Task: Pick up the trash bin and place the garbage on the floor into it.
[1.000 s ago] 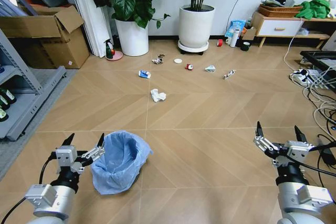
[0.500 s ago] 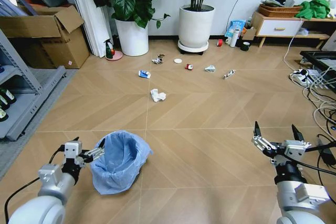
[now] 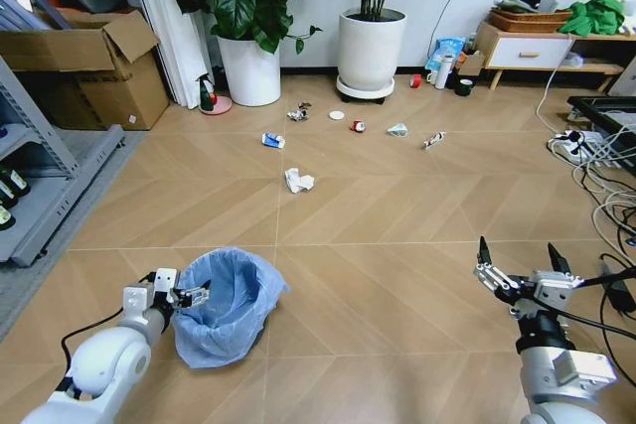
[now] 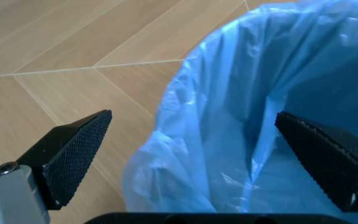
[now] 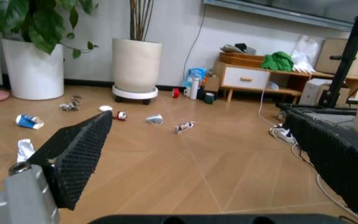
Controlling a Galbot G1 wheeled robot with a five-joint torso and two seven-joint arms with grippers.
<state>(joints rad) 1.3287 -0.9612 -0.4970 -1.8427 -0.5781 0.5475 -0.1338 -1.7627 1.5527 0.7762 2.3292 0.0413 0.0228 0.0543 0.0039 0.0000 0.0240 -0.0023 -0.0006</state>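
On the floor (image 3: 397, 275), the trash bin (image 3: 227, 305) stands near its front-left edge, its rim straddled by the wide-open, empty left end effector (image 3: 189, 296), which should close next; garbage (image 3: 298, 181) lies beyond, right end effector (image 3: 516, 260) idle, open.

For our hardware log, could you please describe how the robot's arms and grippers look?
Both arms are rounded silver-white shells with black cables. The left gripper and right gripper have pale metal bodies with black, pointed, wedge-shaped fingers whose inner faces carry a fine knurled texture.
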